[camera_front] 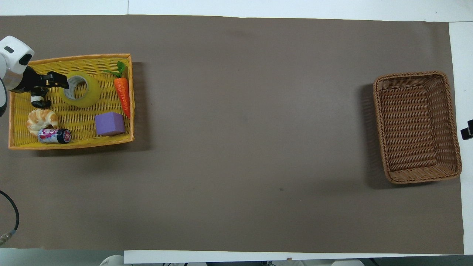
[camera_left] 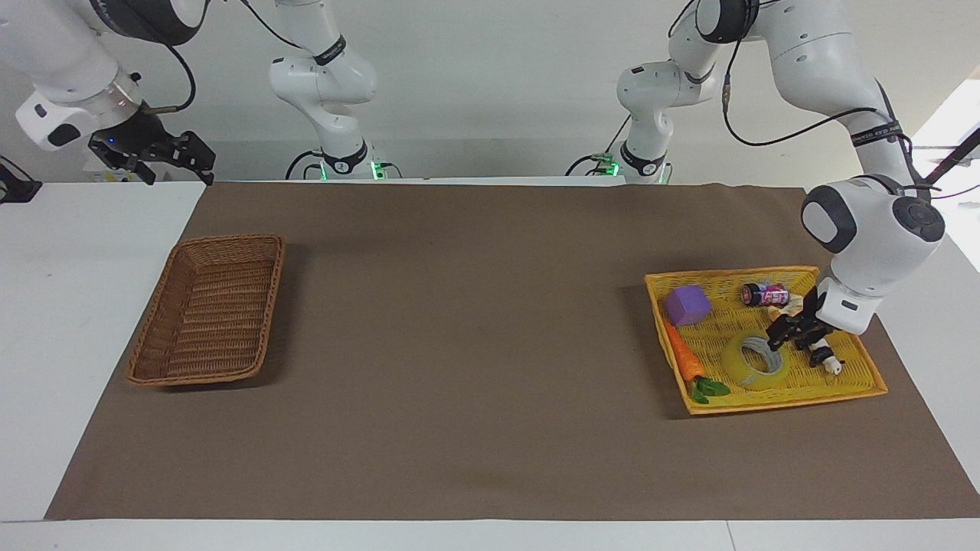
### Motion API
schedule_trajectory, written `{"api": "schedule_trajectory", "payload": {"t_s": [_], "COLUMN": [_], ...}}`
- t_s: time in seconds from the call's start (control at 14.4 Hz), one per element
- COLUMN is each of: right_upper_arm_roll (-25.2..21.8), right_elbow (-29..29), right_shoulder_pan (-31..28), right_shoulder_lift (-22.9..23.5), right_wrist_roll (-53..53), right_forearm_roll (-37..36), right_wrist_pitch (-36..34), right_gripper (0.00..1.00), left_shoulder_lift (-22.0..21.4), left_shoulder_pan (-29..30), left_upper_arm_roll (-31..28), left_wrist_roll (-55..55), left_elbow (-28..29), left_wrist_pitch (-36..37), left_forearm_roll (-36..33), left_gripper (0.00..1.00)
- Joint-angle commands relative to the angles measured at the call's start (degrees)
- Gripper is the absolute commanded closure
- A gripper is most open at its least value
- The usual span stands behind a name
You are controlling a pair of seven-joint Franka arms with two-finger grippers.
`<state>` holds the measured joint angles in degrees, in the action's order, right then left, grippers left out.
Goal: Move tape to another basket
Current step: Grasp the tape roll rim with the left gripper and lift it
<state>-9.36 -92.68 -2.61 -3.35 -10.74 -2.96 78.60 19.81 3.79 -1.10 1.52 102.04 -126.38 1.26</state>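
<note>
Hovering left gripper (camera_left: 782, 334) at tape (camera_left: 754, 365) rim

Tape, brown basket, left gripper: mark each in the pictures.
tape (camera_front: 92, 92), overhead view, on the yellow outer band of the roll.
brown basket (camera_left: 269, 295), facing view, on its woven side rim.
left gripper (camera_left: 777, 337), facing view, midway between its fingertips, at the tape's rim.

Panda toy (camera_left: 823, 357) and croissant (camera_left: 788, 304) partly hidden by the left claw (camera_left: 782, 334); finger spacing unreadable.
</note>
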Motion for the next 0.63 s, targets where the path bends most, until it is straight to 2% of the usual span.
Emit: {"api": "schedule_trajectory", "payload": {"t_s": [0.0, 0.07, 0.14, 0.56], "right_upper_arm_roll": [0.7, 0.7, 0.7, 0.7], "right_elbow": [-1.7, -1.7, -1.7, -1.7], "right_shoulder_pan": [-0.6, -0.6, -0.6, -0.6], "right_shoulder_lift": [-1.5, -1.5, -1.5, -1.5], "right_wrist_roll": [-0.9, -0.9, -0.9, -0.9], "right_forearm_roll": [0.1, 0.1, 0.1, 0.1], "right_wrist_pitch": [1.0, 1.1, 1.0, 1.0], "right_gripper": [0.00, 0.00, 0.00, 0.00], "left_shoulder_lift": [2.3, 2.2, 2.2, 2.3], "left_shoulder_pan": [0.3, 0.8, 1.3, 0.6], "left_upper_arm_roll": [0.2, 0.2, 0.3, 0.4], "left_wrist_roll": [-0.5, -0.1, 0.1, 0.1], "left_elbow": [-1.3, 0.2, 1.0, 6.8], "left_wrist_pitch": [-0.1, -0.4, -0.6, -5.9], "left_forearm_roll": [0.6, 0.6, 0.6, 0.7], "left_gripper": [0.15, 0.23, 0.26, 0.27]}}
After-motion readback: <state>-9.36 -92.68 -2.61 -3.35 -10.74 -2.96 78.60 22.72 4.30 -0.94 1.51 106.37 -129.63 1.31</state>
